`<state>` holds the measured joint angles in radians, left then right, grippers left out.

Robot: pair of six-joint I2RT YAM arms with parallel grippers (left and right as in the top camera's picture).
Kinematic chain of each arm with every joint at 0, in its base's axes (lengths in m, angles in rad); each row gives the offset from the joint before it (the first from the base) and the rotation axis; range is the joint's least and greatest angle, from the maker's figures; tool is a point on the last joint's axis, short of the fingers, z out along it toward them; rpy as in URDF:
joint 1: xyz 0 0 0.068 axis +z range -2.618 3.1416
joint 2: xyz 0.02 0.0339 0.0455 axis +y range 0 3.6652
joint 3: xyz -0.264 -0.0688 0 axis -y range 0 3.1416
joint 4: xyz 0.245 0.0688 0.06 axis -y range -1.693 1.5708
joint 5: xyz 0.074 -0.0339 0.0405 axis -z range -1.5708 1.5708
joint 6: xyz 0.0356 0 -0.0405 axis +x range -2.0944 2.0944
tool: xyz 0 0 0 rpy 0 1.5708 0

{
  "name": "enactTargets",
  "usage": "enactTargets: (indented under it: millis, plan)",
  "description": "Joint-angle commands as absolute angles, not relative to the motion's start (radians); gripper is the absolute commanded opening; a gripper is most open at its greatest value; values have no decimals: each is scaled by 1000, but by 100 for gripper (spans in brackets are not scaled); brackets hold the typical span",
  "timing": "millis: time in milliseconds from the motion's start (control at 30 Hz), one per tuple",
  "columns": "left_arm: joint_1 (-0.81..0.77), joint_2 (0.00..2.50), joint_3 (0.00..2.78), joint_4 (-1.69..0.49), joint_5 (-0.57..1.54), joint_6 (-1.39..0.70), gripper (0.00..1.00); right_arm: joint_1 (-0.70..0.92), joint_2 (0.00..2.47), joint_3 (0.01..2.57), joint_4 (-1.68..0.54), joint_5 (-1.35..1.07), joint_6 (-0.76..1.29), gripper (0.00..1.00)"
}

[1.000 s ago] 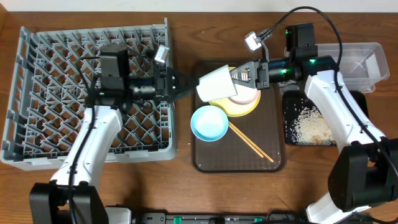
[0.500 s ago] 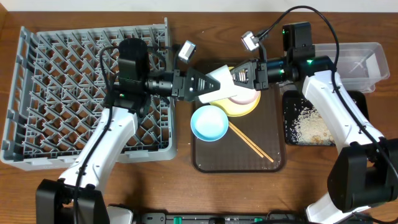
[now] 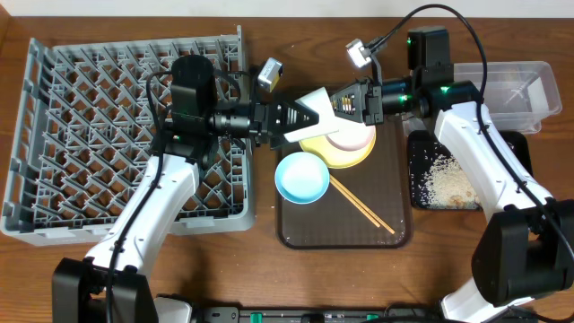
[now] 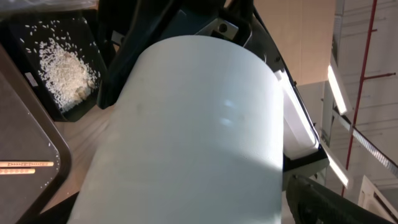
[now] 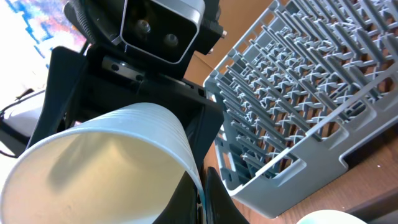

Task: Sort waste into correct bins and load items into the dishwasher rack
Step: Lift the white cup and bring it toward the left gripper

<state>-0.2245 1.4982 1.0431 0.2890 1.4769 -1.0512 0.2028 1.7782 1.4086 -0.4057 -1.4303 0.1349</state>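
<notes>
A small white cup (image 3: 316,106) hangs in the air between my two grippers, above the brown tray's far edge. My right gripper (image 3: 339,106) is shut on its rim, and the right wrist view shows the fingers (image 5: 202,193) pinching the cup's wall (image 5: 106,162). My left gripper (image 3: 300,121) is open with its fingers either side of the cup. The cup fills the left wrist view (image 4: 199,124). The yellow plate (image 3: 345,154), a pale pink dish (image 3: 359,139) on it, the light blue bowl (image 3: 301,177) and the chopsticks (image 3: 360,206) lie on the tray. I cannot make out the wrapper.
The grey dishwasher rack (image 3: 90,135) fills the left side and shows in the right wrist view (image 5: 298,81). The brown tray (image 3: 314,229) is in the middle. The black tray (image 3: 421,148) with white rice (image 3: 448,179) sits on the right, with the clear tub (image 3: 511,85) behind it.
My left arm has swung right from over the rack to the cup, and its fingers now straddle it. My right gripper has kept hold of the cup and barely moved.
</notes>
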Motion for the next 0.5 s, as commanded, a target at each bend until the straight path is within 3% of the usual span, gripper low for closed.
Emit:
enactTargets:
  millis: [0,300,467]
  plan:
    - [-232,1494,1056,298,1502,-1060,87,212,1783,1407,-393,-1328,171,1]
    - [-232,1494,1056,298,1419,-1055,86,212,1783,1407,-395,-1324,171,1]
    - [-233,1494,1056,298,1345,-1041,76,212,1783,1407,-397,-1320,171,1]
